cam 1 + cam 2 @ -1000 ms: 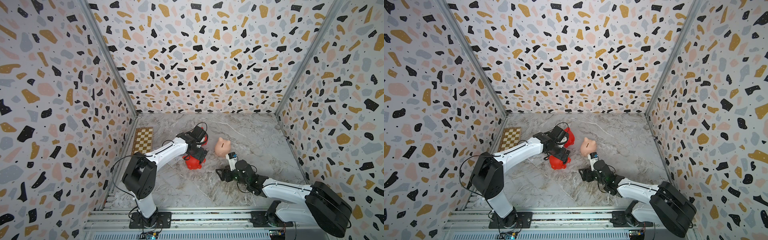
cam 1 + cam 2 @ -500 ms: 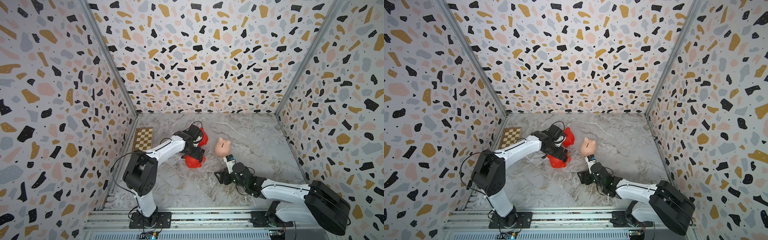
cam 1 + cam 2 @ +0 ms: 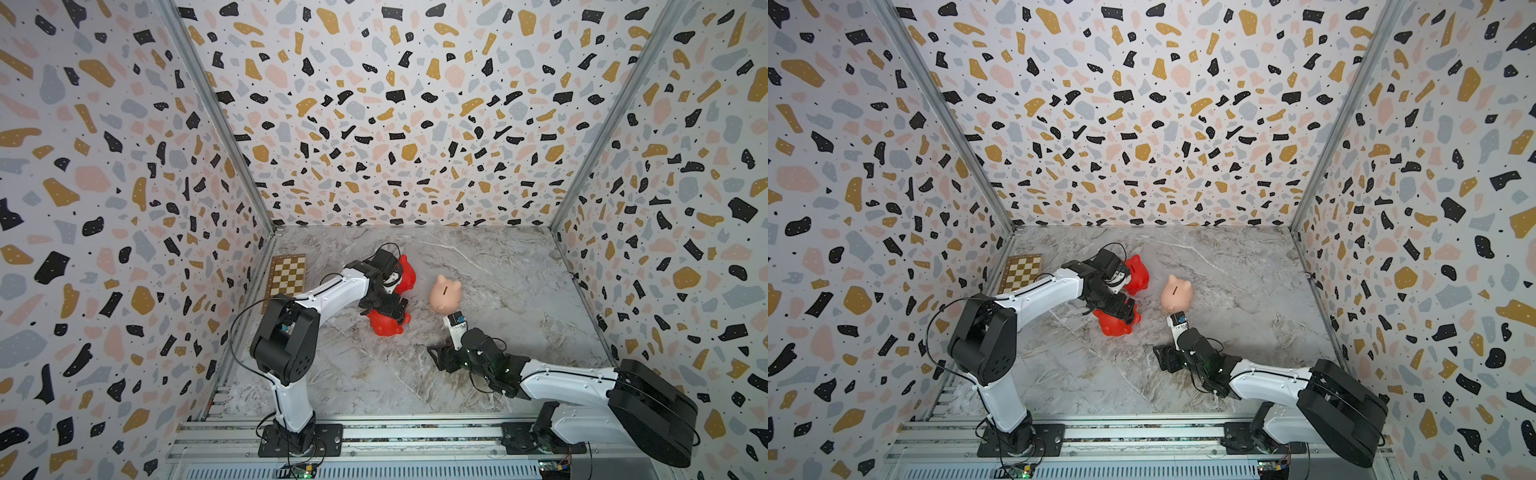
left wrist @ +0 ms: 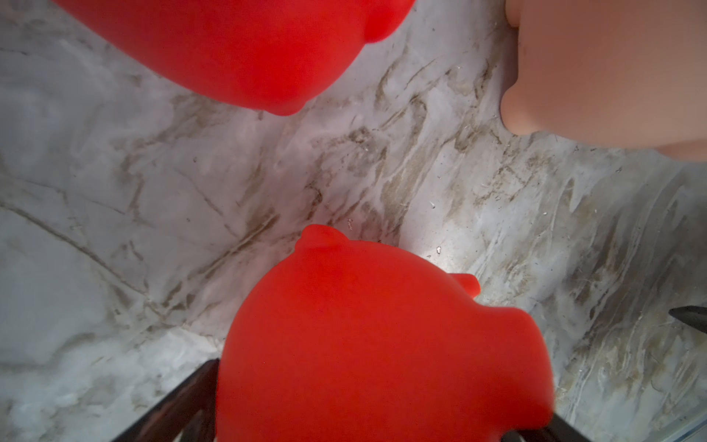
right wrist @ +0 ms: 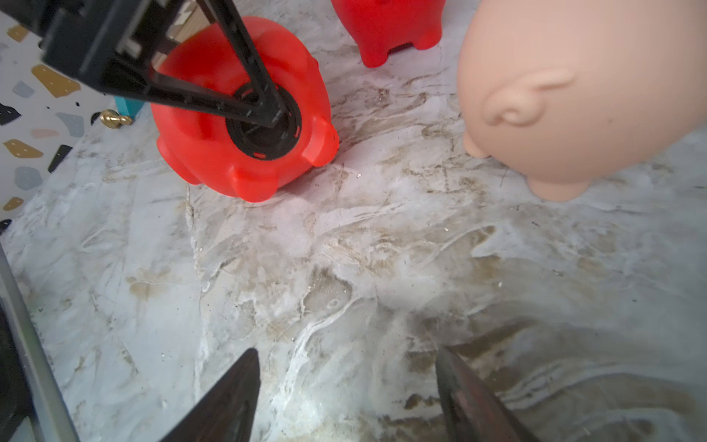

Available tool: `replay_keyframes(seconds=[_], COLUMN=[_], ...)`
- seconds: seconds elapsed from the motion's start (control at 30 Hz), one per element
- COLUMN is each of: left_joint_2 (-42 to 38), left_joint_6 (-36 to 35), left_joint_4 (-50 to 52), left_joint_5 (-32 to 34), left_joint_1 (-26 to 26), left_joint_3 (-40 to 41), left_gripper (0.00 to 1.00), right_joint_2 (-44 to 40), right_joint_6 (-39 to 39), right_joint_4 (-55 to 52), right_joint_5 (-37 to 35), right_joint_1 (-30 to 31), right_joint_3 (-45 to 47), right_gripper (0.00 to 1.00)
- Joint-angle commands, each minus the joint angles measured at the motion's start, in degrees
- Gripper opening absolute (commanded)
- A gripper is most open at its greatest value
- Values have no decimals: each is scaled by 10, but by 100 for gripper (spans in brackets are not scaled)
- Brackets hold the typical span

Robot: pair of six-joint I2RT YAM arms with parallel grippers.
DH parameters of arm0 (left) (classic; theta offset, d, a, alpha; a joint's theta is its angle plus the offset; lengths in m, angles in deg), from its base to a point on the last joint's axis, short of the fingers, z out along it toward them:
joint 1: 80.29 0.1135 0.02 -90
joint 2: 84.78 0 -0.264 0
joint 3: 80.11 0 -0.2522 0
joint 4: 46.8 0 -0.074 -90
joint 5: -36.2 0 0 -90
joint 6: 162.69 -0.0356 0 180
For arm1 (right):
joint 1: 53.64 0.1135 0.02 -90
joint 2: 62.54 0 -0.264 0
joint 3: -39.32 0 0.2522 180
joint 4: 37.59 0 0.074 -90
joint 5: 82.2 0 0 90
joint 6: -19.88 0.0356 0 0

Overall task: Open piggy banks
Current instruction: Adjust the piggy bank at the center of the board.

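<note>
My left gripper [image 3: 388, 311] stands at full width astride the tipped red piggy bank [image 5: 214, 160], 1 jaw across its black belly plug [image 5: 260, 147]. Hazard: closing off-centre could roll the round body away. My right gripper [image 5: 348, 358] hangs open, empty, near the peach piggy bank [image 3: 444, 293].

Both arms [image 3: 336, 291] show white shells, bulky black joints [image 3: 286, 336], thin black cables [image 3: 231, 332].

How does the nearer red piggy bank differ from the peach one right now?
The nearer red piggy bank lies on its side, black belly plug showing; the peach piggy bank stands on its feet, plug hidden. The left tool straddles the red one; the peach one has none around it. Both are rounded pigs on the marble table.
</note>
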Motion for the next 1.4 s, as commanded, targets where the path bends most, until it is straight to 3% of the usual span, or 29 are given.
replay_keyframes(seconds=[0.0,0.5,0.7,0.77,0.93,1.0,1.37], left_joint_2=[-12,-3,2,-1,-13,-18,-37], left_joint_6=[4,3,2,3,7,9,29], left_joint_4=[12,50,54,49,35,31,19], left_joint_5=[-19,-12,-14,-17,-24,-27,-42], left_joint_1=[1,1,2,1,2,2,2], left_joint_3=[-13,-47,-43,-32,-5,2,30], left_gripper=[99,100,93,89,82,81,85], right_joint_2=[-17,7,5,0,-18,-21,30], right_joint_6=[-6,-8,-12,-9,23,24,133], right_joint_4=[7,3,3,20,77,81,77], right_joint_5=[2,7,13,40,119,132,253], right_joint_1=[1,1,1,-8,-47,-51,-70], right_joint_3=[-13,-20,-24,-24,-16,-25,-95], right_gripper=[73,73,73,72,54,51,43])
